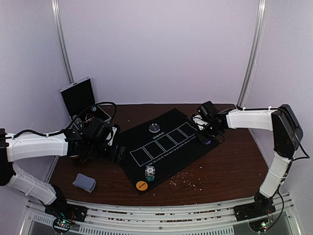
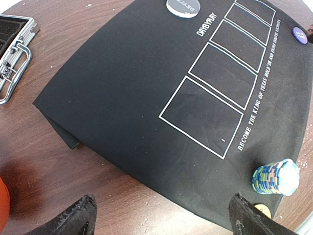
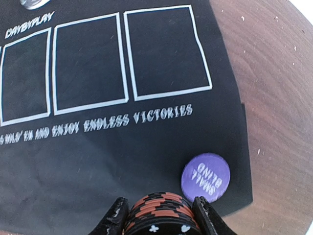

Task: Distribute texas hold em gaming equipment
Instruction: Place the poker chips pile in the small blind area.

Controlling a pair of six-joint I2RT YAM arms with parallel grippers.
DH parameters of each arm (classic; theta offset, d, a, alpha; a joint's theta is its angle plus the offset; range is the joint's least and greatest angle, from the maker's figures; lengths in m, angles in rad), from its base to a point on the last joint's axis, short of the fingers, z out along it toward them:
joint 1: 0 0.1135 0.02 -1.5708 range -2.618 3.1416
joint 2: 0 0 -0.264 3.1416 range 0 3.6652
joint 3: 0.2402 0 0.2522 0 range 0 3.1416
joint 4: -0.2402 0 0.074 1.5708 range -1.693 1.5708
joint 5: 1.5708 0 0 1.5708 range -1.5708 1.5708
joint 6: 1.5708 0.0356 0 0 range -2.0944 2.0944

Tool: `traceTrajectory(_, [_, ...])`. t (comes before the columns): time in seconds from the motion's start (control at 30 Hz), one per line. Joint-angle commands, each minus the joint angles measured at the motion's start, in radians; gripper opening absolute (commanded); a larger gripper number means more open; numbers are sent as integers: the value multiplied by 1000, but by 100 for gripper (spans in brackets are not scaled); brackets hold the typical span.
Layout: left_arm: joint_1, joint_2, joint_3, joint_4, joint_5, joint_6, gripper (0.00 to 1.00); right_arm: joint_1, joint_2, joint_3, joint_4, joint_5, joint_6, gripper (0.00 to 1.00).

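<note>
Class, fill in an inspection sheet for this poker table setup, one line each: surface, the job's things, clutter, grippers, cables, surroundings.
surface: brown wooden table; a black mat with five white card boxes lies askew on it.
job's things: clear disc, multicoloured chip stack and orange disc on the mat; purple disc near its corner.
clutter: open silver case at the back left; folded grey-blue cloth and pale specks on the wood.
grippers: left gripper open, holding nothing; right gripper shut on a black-and-orange chip stack.
cables: black cable loops over the left arm.
surroundings: pale walls, metal uprights.
</note>
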State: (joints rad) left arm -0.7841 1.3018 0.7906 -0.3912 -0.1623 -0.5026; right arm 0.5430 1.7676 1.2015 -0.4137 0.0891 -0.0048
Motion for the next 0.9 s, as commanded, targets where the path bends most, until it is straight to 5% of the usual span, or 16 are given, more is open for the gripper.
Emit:
traceTrajectory(0.0, [6,-17,-12,10,-19,7,97,-35,44,-6,116,-16,-18,0])
traceTrajectory(0.87, [6,-13,-7,5,-34,13,97,-11,112,-138,240,-6,10,0])
